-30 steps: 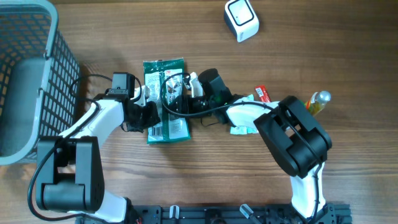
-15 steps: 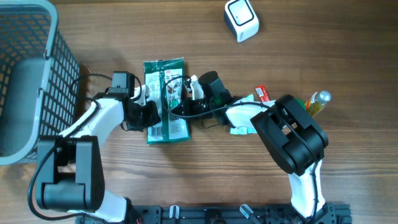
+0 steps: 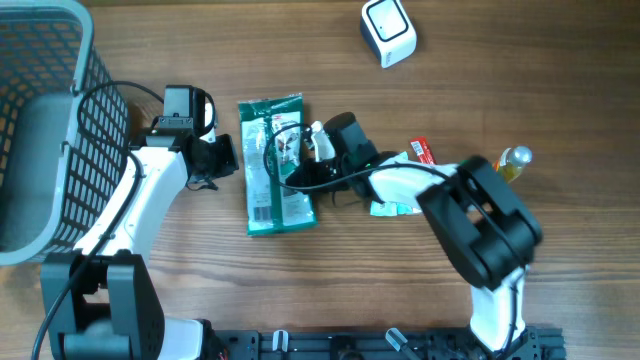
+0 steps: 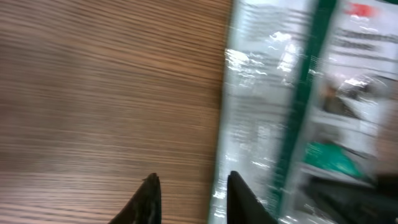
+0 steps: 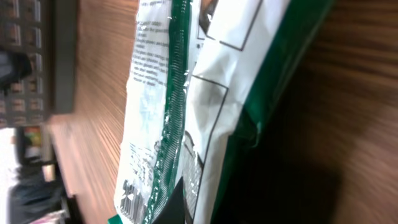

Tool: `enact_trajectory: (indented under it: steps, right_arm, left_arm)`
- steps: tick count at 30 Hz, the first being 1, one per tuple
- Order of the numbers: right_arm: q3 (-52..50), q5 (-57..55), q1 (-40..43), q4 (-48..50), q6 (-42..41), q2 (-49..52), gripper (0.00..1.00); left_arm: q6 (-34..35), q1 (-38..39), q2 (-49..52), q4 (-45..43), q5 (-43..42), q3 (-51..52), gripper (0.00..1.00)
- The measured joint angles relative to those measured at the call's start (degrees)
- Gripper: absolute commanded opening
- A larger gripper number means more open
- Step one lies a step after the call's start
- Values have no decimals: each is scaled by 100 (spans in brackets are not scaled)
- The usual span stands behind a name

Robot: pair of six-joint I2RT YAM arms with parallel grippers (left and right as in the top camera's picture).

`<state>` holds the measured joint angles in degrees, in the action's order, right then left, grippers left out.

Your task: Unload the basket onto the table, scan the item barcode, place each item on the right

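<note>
On the desk (image 3: 520, 90) a green packet (image 3: 265, 200) lies flat. The right claw (image 3: 298, 150) is pinched tight on the packet's right side. The left claw (image 3: 228, 158) sits just left of the packet, fingers narrowly apart, holding nothing. A white scanner (image 3: 388, 30) stands well off beyond the packet's upper right

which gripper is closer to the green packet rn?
Right. The right gripper is on the green packet, jaws shut on it; the left gripper sits off its left edge, not touching.
</note>
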<state>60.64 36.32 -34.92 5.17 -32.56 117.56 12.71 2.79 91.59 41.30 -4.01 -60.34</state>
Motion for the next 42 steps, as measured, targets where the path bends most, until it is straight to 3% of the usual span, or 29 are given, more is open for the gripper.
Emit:
enact_trajectory:
  steps: [4, 5, 6, 13, 34, 42]
  right_arm:
    - [-31, -463, -2, -625, 457, -577, 4]
    - [-20, -566, 0, -815, 568, -870, 4]
    - [-20, -645, 0, -1010, 680, -1019, 4]
    - [-20, -837, 0, -1314, 1014, -1217, 4]
    - [-20, -852, 0, -1547, 863, -1226, 4]
    - [-31, -756, 358, -2371, 1462, -2559, 4]
  left_arm:
    - [0, 0, 0, -17, 367, 0, 38]
    - [-2, 0, 0, -15, 420, 0, 54]
    - [0, 0, 0, -20, 450, 0, 100]
    - [0, 0, 0, 31, 520, 0, 100]
    - [0, 0, 0, 9, 457, 0, 100]
    - [0, 0, 0, 9, 455, 0, 100]
